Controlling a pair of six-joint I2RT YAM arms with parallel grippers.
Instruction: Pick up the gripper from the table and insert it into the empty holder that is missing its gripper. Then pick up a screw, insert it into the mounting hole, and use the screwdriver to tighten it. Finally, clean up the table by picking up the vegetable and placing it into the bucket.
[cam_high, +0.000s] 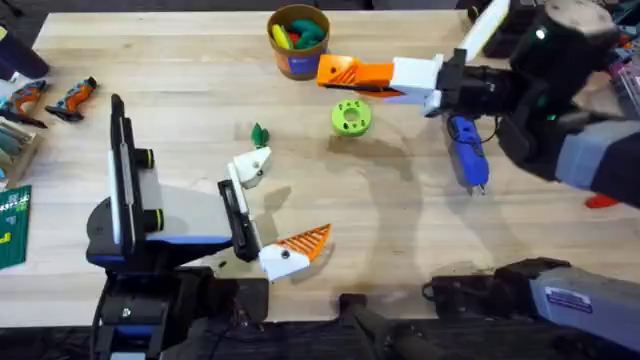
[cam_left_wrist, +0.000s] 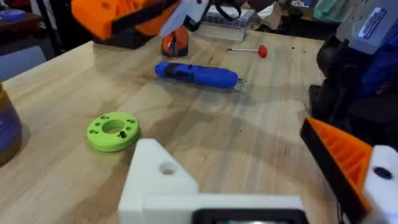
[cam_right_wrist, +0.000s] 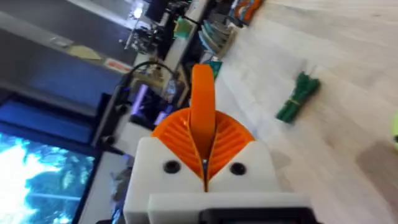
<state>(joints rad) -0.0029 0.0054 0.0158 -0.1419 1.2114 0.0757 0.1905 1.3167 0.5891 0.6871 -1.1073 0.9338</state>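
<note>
My right gripper (cam_high: 330, 71) hovers beside the bucket (cam_high: 297, 40), shut on the small orange gripper (cam_right_wrist: 203, 99), which sticks out between its ribbed pads. My left gripper (cam_high: 293, 195) stands open over the table. One of its fingers is the plain white holder (cam_left_wrist: 155, 183) with a mounting hole (cam_left_wrist: 168, 168); the other carries an orange pad (cam_left_wrist: 345, 158). The blue screwdriver (cam_high: 467, 150) lies flat under the right arm. Between bucket and holder lies the dark green vegetable (cam_high: 260, 133). A screw stands in a hole of the lime-green ring.
A lime-green ring with holes (cam_high: 351, 116) lies beside the right gripper. The bucket holds coloured toy items. A thin rod with a red handle (cam_left_wrist: 249, 50) lies beyond the screwdriver. Hand tools (cam_high: 60, 98) sit at the table's left edge.
</note>
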